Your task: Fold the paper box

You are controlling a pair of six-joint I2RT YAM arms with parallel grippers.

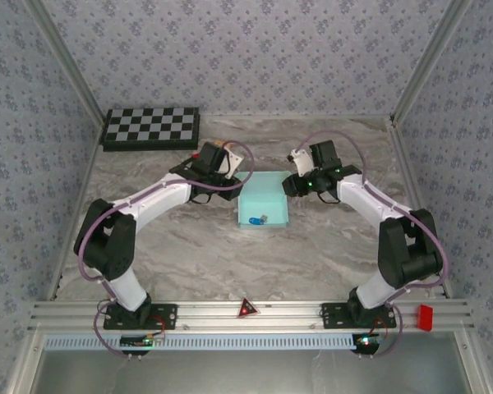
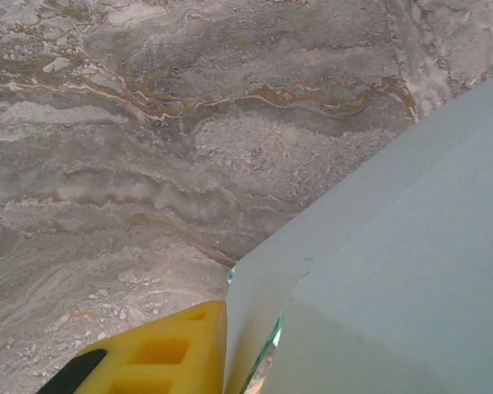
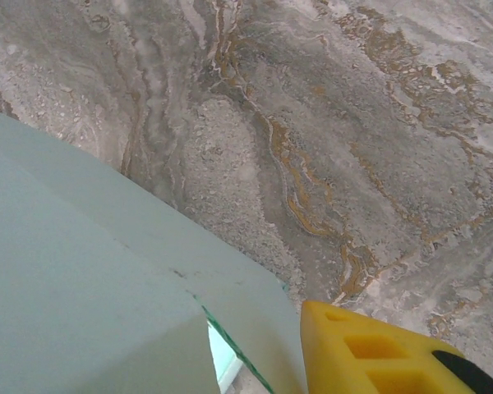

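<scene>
Box (image 1: 263, 201) sits centre, left claw (image 1: 235, 176) at its 10 o'clock corner, right claw (image 1: 289, 182) at 2 o'clock. Its wall hides 1 finger of each: gripping or not, can't tell.

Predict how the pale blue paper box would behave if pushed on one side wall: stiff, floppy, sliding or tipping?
The paper box looks like thin creased card, so it is probably light and its walls would flex or buckle inward. It sits low, wide and open-topped on the smooth marble table, so it likely slides rather than tips.
</scene>
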